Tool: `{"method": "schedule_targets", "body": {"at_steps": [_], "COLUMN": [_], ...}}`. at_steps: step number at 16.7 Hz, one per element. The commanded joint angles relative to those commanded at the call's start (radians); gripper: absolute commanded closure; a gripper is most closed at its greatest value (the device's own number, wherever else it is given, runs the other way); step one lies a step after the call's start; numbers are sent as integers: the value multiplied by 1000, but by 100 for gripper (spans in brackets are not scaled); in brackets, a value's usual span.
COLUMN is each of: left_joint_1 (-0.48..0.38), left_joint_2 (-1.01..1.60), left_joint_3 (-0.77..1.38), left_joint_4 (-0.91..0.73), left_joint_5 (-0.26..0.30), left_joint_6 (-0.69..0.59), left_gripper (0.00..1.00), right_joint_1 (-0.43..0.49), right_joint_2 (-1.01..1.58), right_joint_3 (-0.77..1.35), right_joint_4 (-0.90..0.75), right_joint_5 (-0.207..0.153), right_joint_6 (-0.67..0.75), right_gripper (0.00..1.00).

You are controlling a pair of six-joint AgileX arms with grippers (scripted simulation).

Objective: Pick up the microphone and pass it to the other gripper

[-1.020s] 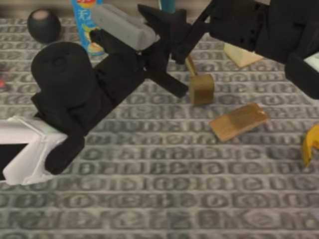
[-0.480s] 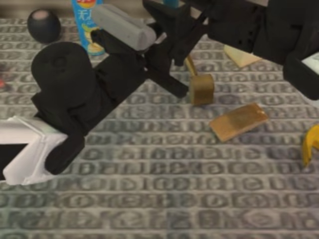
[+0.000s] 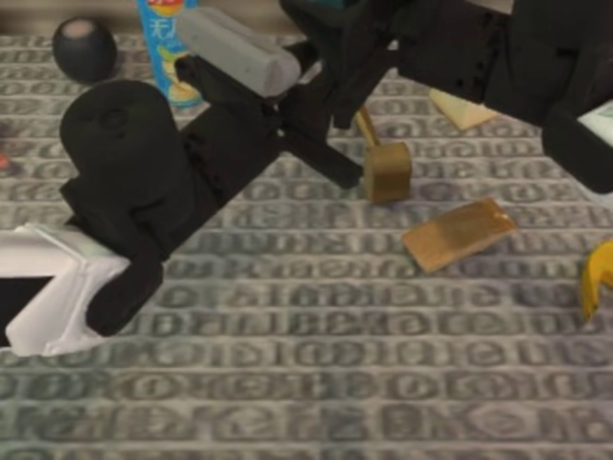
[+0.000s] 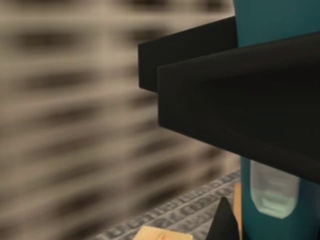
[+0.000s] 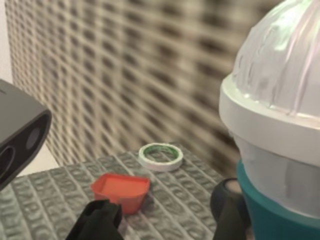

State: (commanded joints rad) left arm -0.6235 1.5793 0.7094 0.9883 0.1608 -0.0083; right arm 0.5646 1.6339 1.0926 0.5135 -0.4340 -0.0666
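Note:
The microphone [image 4: 270,222] is upright above the table's far middle, with a teal handle and a white switch strip [image 4: 274,192]. In the top view only a teal sliver [image 3: 319,5] shows between the arms. My left gripper [image 3: 311,91] is shut on the handle, one fingertip [image 4: 223,225] showing beside it. My right gripper [image 3: 352,53] reaches in from the right and is open. Its two black fingers [image 4: 240,100] cross the handle, one behind and one in front. In the right wrist view the round white-silver head [image 5: 280,100] looms beside the right gripper [image 5: 165,220].
A blue chips can [image 3: 168,48] and a black ball [image 3: 84,48] stand far left. A wooden mallet [image 3: 386,168], a tan block [image 3: 458,233], a cream wedge [image 3: 465,105] and a yellow object [image 3: 596,278] lie right of centre. An orange cup [image 5: 120,190] and tape ring [image 5: 160,156] sit at the left.
My right gripper has slid a little left and toward the far edge, closing in over the microphone and covering more of its teal handle. The left arm has stayed put.

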Motion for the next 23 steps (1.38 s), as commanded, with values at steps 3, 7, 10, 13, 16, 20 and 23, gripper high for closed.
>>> {"method": "schedule_targets", "body": {"at_steps": [3, 7, 10, 13, 16, 20, 23], "left_joint_1": [0, 0, 0, 0, 0, 0, 0], "left_joint_2": [0, 0, 0, 0, 0, 0, 0], "left_joint_3": [0, 0, 0, 0, 0, 0, 0], "left_joint_4": [0, 0, 0, 0, 0, 0, 0], "left_joint_5": [0, 0, 0, 0, 0, 0, 0], "left_joint_6": [0, 0, 0, 0, 0, 0, 0], "left_gripper": [100, 85, 62, 40, 17, 0, 0], "right_joint_1": [0, 0, 0, 0, 0, 0, 0], "right_joint_2": [0, 0, 0, 0, 0, 0, 0], "right_joint_3": [0, 0, 0, 0, 0, 0, 0], "right_joint_4": [0, 0, 0, 0, 0, 0, 0], "right_joint_5": [0, 0, 0, 0, 0, 0, 0], "right_joint_6": [0, 0, 0, 0, 0, 0, 0], "right_gripper": [100, 100, 100, 100, 100, 100, 100]}}
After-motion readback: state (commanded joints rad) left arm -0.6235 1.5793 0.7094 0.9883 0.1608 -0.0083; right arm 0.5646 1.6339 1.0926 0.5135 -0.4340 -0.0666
